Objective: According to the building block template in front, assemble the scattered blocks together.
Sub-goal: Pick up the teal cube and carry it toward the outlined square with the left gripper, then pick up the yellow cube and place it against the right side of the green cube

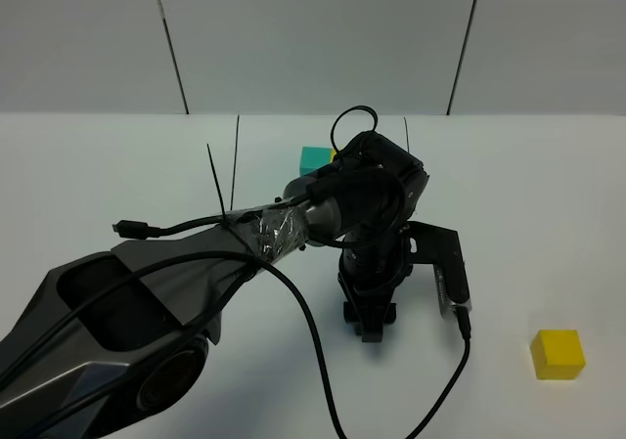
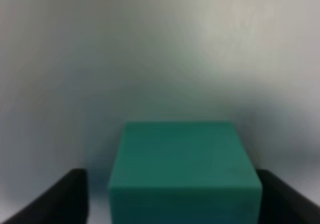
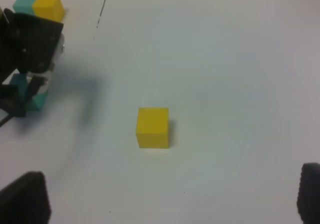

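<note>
The template (image 1: 314, 158) lies at the back of the table, its teal end showing and its yellow end mostly behind the left arm; the right wrist view shows both halves of the template (image 3: 39, 6). My left gripper (image 1: 370, 324) reaches across the middle and points down at the table. Between its fingers sits the teal cube (image 2: 185, 174), with a gap at the left finger (image 2: 55, 201), so it is open. That teal cube (image 3: 31, 97) rests on the table. The yellow cube (image 1: 558, 353) lies alone at the front right. My right gripper (image 3: 170, 179) hovers wide open well away from the yellow cube (image 3: 153, 128).
The left arm's dark body (image 1: 117, 312) and its black cable (image 1: 313, 331) cover the front left and middle of the white table (image 1: 528, 214). Thin black lines (image 1: 237, 155) stand near the template. A grey wall (image 1: 313, 38) closes the back.
</note>
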